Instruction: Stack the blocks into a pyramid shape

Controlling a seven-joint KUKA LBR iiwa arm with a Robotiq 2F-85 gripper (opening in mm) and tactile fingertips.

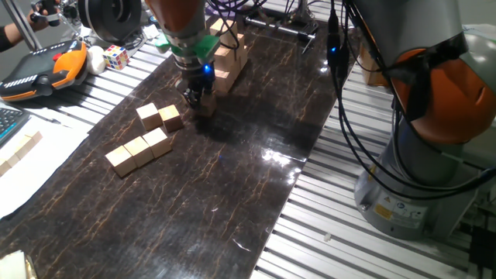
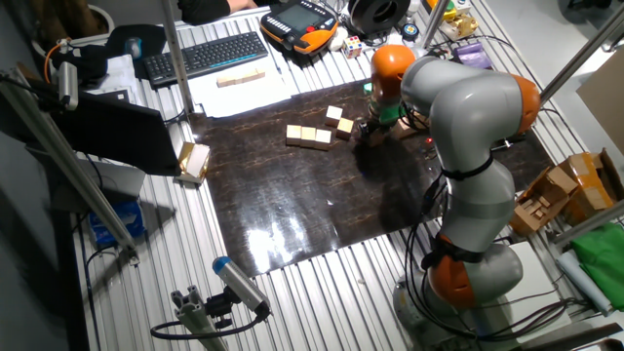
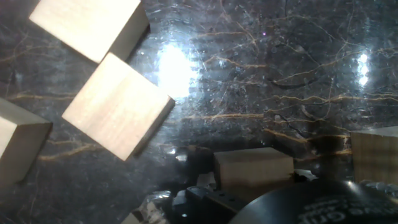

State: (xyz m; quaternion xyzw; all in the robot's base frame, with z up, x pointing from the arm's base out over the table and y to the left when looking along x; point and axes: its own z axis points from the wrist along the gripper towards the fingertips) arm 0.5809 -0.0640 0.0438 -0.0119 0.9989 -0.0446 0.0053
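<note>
Blocks (image 1: 144, 138) sit in two rows on dark tabletop (image 1: 232, 186), at 8 o'clock from my pincer (image 1: 198, 99). Pincer is open around one block (image 3: 254, 169). Lift straight, set down square, don't nudge neighbours.

no text, brand or number readable in any view, except the letters 'Gri' on the gripper. a pale label (image 1: 385, 208) on the grey robot base (image 1: 418, 194), with a small yellow sign on it, but print too small to read. keyboard (image 2: 207, 56) keys too small to make out. wooden blocks (image 1: 147, 146) plain, without marks. handheld orange control unit (image 1: 39, 71) without legible writing.
</note>
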